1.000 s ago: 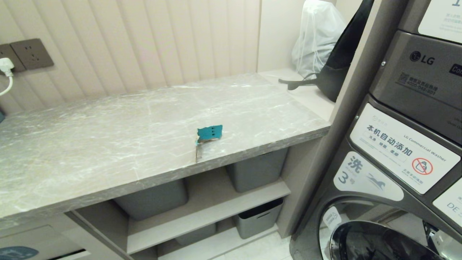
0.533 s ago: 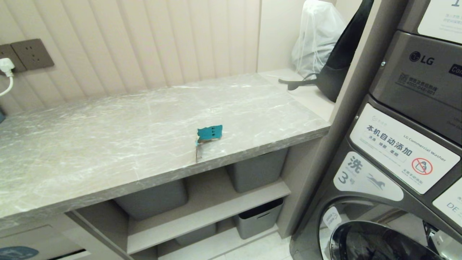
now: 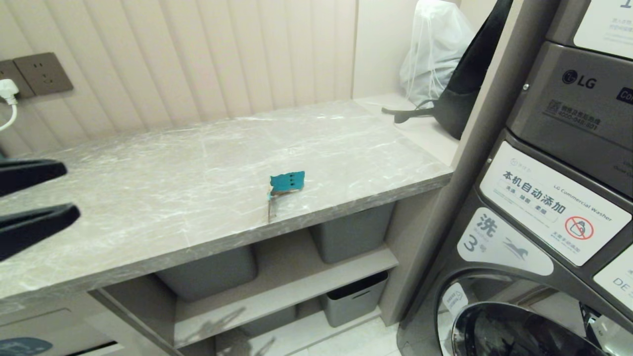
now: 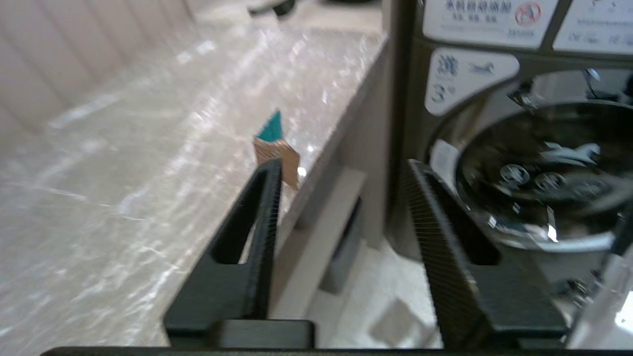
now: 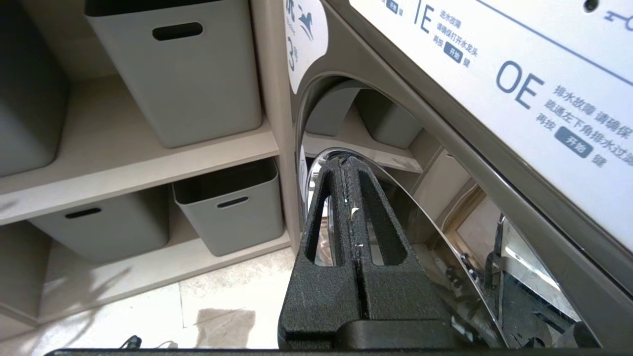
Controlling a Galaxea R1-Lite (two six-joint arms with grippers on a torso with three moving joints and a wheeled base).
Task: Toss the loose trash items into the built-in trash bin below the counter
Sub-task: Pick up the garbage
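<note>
One loose trash item, a torn cardboard scrap (image 3: 287, 182) with a teal dotted face and a brown underside, stands near the front edge of the grey marble-look counter (image 3: 198, 158). My left gripper (image 3: 69, 190) hovers over the counter's left end, well left of the scrap, open and empty. In the left wrist view the scrap (image 4: 274, 143) lies ahead, just past one fingertip of that gripper (image 4: 343, 167). The built-in trash bin (image 3: 44, 329) shows at the bottom left, with part of its blue icon. My right gripper (image 5: 343, 160) hangs shut and empty, low by the washer door.
Grey plastic baskets (image 3: 212, 272) sit on shelves under the counter. An LG washer (image 3: 549, 212) fills the right side. A white bag (image 3: 435, 49) and a black bag (image 3: 460, 104) stand at the counter's far right. A wall socket (image 3: 42, 74) is at the back left.
My left gripper has come into the head view from the left edge with its fingers apart. The scrap and the right arm have not moved.
</note>
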